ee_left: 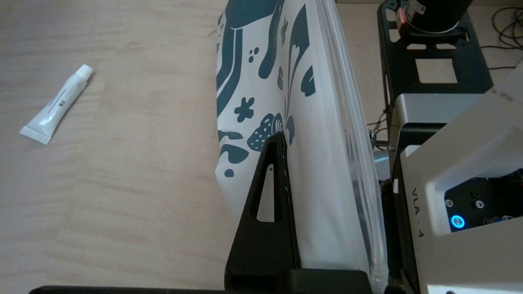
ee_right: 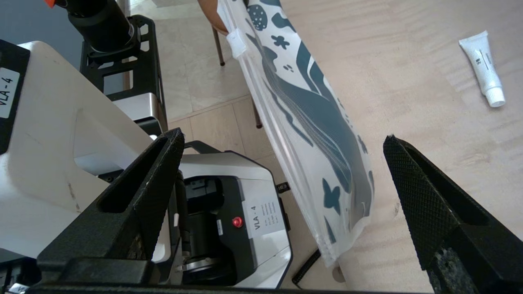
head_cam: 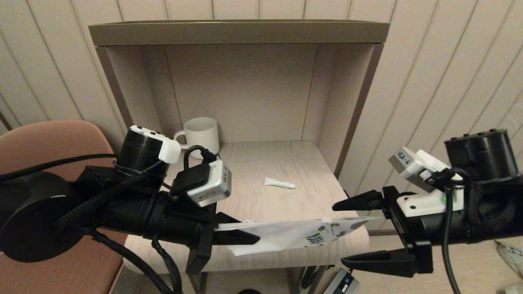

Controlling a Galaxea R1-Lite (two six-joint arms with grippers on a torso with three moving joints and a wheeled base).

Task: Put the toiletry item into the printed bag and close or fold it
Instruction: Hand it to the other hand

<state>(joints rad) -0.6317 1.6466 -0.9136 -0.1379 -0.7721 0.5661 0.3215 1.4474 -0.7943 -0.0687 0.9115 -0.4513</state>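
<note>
The printed bag (ee_right: 310, 122) looks like thin, slightly glossy plastic film. The table (ee_left: 122, 183) is matt pale wood grain, and the toiletry item (ee_left: 57, 107) is smooth plastic.
</note>
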